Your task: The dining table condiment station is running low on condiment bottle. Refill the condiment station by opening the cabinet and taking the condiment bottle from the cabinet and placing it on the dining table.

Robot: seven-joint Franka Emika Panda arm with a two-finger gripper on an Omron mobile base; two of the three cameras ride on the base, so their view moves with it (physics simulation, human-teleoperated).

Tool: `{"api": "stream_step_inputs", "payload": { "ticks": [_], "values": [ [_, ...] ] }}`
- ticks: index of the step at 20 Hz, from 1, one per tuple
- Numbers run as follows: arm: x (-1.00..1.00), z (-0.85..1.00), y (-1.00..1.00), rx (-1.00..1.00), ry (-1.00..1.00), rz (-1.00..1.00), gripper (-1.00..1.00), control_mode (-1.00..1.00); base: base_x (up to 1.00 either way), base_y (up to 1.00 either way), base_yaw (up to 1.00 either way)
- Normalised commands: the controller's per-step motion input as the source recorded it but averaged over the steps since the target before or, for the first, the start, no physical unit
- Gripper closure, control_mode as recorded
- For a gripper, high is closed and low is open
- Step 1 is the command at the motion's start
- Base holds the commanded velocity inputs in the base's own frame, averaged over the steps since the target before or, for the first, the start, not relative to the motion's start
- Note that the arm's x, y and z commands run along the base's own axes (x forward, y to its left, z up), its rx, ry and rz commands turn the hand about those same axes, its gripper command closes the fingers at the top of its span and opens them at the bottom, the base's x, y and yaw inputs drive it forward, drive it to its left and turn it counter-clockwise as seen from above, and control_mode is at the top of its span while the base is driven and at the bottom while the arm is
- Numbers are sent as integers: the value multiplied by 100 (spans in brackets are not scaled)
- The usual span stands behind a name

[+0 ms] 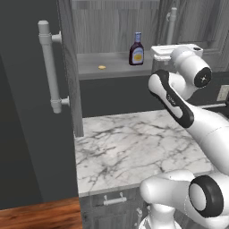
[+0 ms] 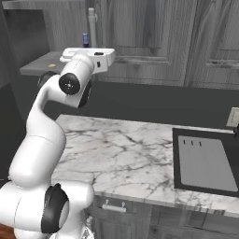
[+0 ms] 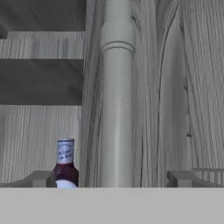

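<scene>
We see the cabinet [image 1: 67, 67] with its left door swung wide toward the camera in the left base view, the door's edge upright and its long pale bar handle [image 1: 49, 67] facing outward. Inside, on the grey shelf [image 1: 116, 67], the condiment bottle [image 1: 137, 49] stands upright, dark with a pale cap and a yellow-orange label; a small yellow item [image 1: 102, 67] lies on the same shelf to its left, well apart from it. We find the arm raised to shelf height, its white hand just to the right of the bottle in the left base view. In the hand view, the gripper [image 3: 116, 178] is released, its two finger tips [image 3: 41, 178] spread wide with nothing between them; they straddle the bar handle of the closed right door [image 3: 116, 100], which rises between them, and we cannot tell whether they touch it. The bottle [image 3: 65, 164] appears beside the left tip in that view, against the cabinet's back wall. In the right base view, the bottle's cap [image 2: 86, 39] peeks above the hand. Below the cabinet runs a marble counter [image 1: 134, 147], with a dark sink [image 2: 205, 161] at its right.
</scene>
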Motion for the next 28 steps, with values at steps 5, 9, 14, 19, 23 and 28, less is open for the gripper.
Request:
{"api": "stream_step_inputs", "payload": {
  "ticks": [5, 9, 14, 19, 23, 28],
  "values": [
    [46, 0, 0, 0, 3, 1, 100, -100, 0, 0, 0],
    [44, 0, 0, 0, 5, 0, 100, -100, 0, 0, 0],
    [35, 0, 0, 0, 4, 2, 100, -100, 0, 0, 0],
    [7, -2, 0, 0, 4, 1, 100, -100, 0, 0, 0],
    [0, -6, 16, -1, 1, 0, 100, -100, 0, 0, 0],
    [-3, -2, 19, -2, 0, 0, 100, -100, 0, 0, 0]
  ]
}}
